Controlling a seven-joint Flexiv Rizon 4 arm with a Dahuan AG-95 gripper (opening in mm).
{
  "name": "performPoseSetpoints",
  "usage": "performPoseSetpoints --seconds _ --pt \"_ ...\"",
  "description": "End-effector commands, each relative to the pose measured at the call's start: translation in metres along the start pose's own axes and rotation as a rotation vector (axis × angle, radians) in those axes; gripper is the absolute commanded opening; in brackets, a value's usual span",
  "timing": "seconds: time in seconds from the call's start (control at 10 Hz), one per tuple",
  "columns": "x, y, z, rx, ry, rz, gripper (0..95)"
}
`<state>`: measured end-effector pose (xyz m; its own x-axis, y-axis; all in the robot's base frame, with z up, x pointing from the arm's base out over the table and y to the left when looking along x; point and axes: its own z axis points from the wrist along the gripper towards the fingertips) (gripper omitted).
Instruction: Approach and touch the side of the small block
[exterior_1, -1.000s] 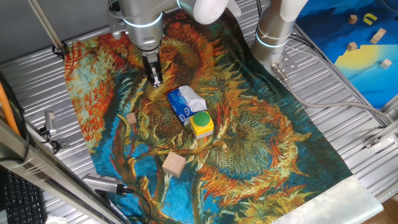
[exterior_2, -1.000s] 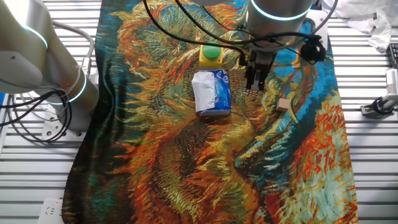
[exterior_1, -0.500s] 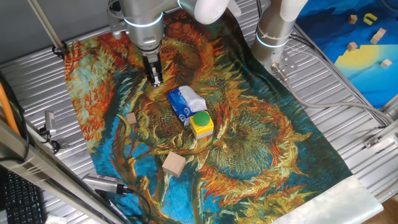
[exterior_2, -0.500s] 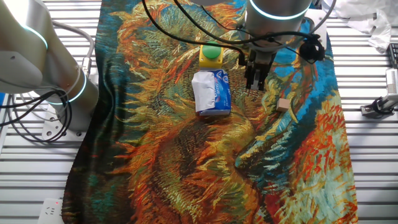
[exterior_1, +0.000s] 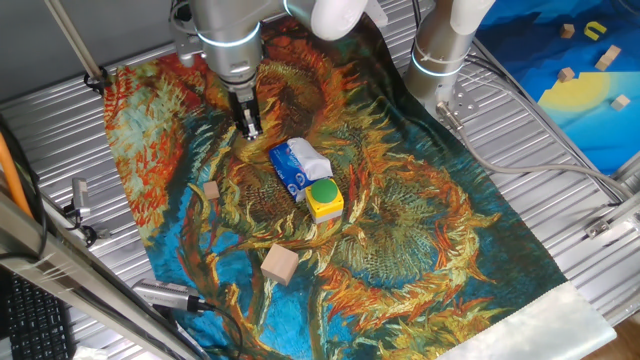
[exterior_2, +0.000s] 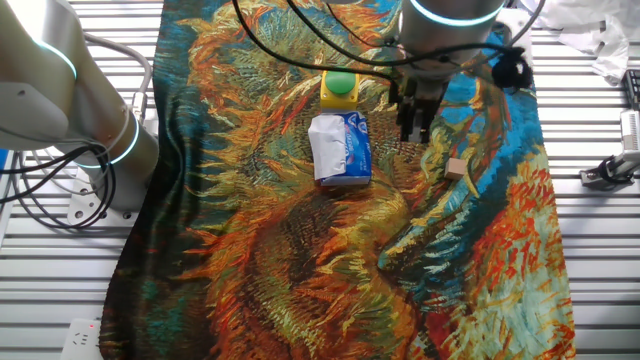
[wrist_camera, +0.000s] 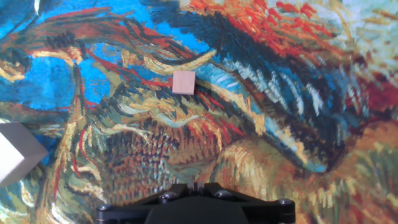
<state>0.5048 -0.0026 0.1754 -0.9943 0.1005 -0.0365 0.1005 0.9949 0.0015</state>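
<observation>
The small block (exterior_1: 211, 190) is a tiny light-brown wooden cube lying on the painted cloth. It also shows in the other fixed view (exterior_2: 456, 168) and in the upper middle of the hand view (wrist_camera: 183, 82). My gripper (exterior_1: 248, 126) hangs above the cloth, up and to the right of the cube and well apart from it. In the other fixed view the gripper (exterior_2: 415, 128) is up and to the left of the cube. Its fingers stand together, shut and empty. Only the finger tops show at the bottom of the hand view, where the gripper (wrist_camera: 194, 185) points at bare cloth.
A blue and white tissue pack (exterior_1: 298, 166) lies beside the gripper. A yellow block with a green round top (exterior_1: 324, 198) stands next to the pack. A larger pale tan block (exterior_1: 280, 265) sits near the cloth's front edge. A second arm's base (exterior_1: 440, 50) stands at the back.
The gripper has shifted very slightly, up and right in the other fixed view. The blocks and the pack have not moved.
</observation>
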Motion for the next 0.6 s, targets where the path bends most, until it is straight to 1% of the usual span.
performPoseSetpoints --seconds 0.1,0.3,0.4,0.6 --pt "-0.025 -0.002 -0.023 0.014 0.053 0.012 0.0" --pt "-0.05 -0.004 -0.024 0.018 0.055 0.016 0.0" --pt "-0.06 -0.006 -0.018 0.017 0.05 0.023 0.0" --pt "-0.072 -0.005 0.0 0.003 0.033 0.033 0.0"
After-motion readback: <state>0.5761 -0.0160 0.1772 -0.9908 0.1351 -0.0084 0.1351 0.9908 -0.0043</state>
